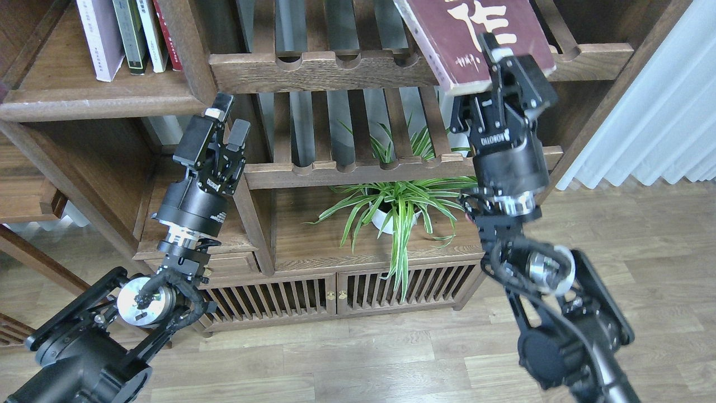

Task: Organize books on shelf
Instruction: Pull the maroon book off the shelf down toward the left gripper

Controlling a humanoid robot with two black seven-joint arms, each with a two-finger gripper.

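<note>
A dark-brown wooden bookcase fills the view, standing on pale plank flooring with a white curtain [660, 106] at the right edge. Its middle bays are slatted racks [358, 61] with scalloped front rails, and a spider plant [394, 204] sits on the cabinet top below them. At upper left is the shelf [95, 95], a solid flat board, where a pale lavender-white book [99, 36], a black-grey book [130, 33] and two thinner volumes stand upright side by side.

The maroon book [475, 39] is at upper right, clamped at its lower edge by the right gripper [512, 61], cover facing the camera and tilted, its long axis running up and to the left. It appears to be clear of the slatted rack, though the overlap with the rail makes that hard to confirm.

The left gripper [226, 120] holds nothing, its fingers apart, in front of the upright post just below the shelf.

The shelf lies well to the left of the carried book, across the post. The right arm has the book; the left arm is nearer the shelf, so a long leftward reach or a handover seems likely.
</note>
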